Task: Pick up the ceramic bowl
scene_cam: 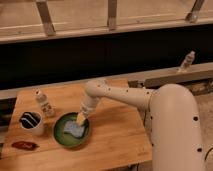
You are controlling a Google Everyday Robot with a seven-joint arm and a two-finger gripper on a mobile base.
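Observation:
The ceramic bowl (pixel 62 136) is wide, shallow and glossy green. It sits on the wooden table (pixel 115 135) near the front left. A blue-grey object (pixel 74 130) lies inside it. My gripper (pixel 81 119) hangs at the end of the white arm (pixel 120 95), just over the bowl's right inner rim and touching or nearly touching the blue-grey object. The gripper's tip looks yellowish.
A white mug with dark wavy stripes (pixel 31 122) stands left of the bowl. A small white bottle (pixel 44 103) stands behind them. A red packet (pixel 24 145) lies at the front left edge. Another bottle (pixel 186 61) stands on the right ledge. My white body (pixel 177 130) fills the right.

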